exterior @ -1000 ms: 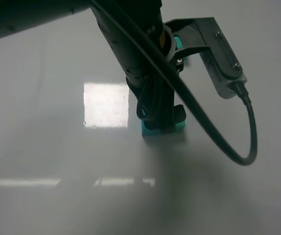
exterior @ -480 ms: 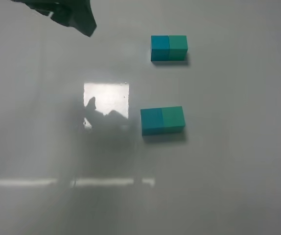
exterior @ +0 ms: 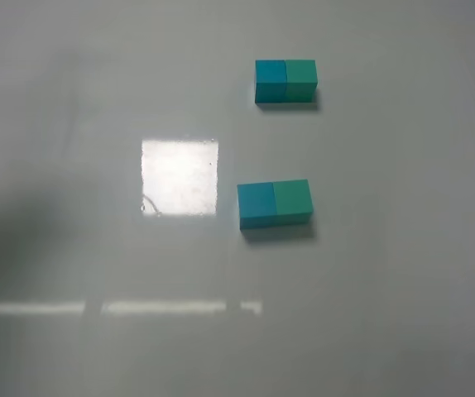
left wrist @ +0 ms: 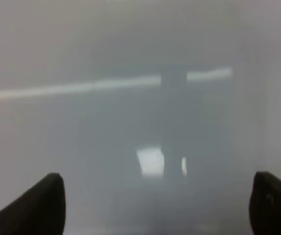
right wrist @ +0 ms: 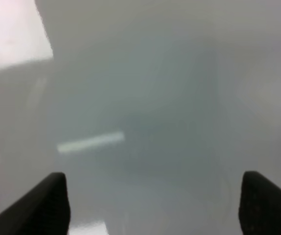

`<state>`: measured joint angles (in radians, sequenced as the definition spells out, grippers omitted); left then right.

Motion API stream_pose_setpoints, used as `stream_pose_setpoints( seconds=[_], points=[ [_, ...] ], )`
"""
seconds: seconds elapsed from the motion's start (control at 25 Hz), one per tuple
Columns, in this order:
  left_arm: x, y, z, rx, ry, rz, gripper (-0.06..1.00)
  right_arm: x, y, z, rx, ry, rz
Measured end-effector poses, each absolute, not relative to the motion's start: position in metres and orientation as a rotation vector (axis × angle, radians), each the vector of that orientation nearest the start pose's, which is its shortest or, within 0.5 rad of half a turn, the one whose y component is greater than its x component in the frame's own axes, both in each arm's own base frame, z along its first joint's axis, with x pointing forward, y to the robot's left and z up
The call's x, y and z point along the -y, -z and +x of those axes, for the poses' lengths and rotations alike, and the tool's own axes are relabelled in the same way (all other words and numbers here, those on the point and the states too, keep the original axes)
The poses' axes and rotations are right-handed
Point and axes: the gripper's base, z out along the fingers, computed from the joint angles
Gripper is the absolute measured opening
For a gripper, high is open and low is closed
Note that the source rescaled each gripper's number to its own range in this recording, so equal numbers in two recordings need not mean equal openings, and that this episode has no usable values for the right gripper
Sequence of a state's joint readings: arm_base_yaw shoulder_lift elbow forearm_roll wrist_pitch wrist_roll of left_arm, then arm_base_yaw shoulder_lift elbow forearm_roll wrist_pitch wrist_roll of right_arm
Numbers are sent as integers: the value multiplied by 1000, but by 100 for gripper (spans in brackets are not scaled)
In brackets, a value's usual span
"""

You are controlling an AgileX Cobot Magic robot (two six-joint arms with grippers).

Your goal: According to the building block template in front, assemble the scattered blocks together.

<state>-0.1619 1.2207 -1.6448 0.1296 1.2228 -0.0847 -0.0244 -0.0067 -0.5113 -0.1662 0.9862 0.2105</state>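
Note:
In the exterior high view the building block template (exterior: 285, 81), a deep teal-blue cube joined to a green cube, sits at the far centre right. Nearer, the scattered blocks stand joined side by side: the light cyan-blue cube (exterior: 256, 206) on the left touching the sea-green cube (exterior: 293, 202) on the right. Neither arm shows in that view. My left gripper (left wrist: 157, 205) is open and empty, with dark fingertips (left wrist: 37, 203) wide apart over bare table. My right gripper (right wrist: 152, 205) is open and empty too. No block shows in either wrist view.
The grey glossy table (exterior: 386, 289) carries a bright square reflection (exterior: 179, 176) left of the joined pair and a thin light streak (exterior: 122, 308) nearer the front. A faint shadow lies at the left edge.
One second ago an arm stood over the cyan-and-green pair. Half a second ago it had pulled back to the top left corner. Now it is out of view; the pair has not moved.

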Motion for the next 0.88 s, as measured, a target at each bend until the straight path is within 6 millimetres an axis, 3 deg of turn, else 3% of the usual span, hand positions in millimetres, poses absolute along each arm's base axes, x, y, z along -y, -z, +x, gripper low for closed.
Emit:
stream_pose_setpoints(
  seconds=[0.12,0.32,0.6,0.72,0.88],
  points=[
    [17,-463,191,-2329,-5,41,70,12,-287,-5,-1929,72,230],
    [15,-426,135,-2370,93,5,69,12,-287,-5,-1929,72,230],
    [8,-378,52,-2298,148,-9,68,12,-287,-5,-1929,72,230],
    [5,-355,27,-2262,155,-8,68,12,-287,-5,-1930,73,229],
    [5,-323,7,-2217,172,41,68,12,-287,-5,-1930,73,229]
  ],
)
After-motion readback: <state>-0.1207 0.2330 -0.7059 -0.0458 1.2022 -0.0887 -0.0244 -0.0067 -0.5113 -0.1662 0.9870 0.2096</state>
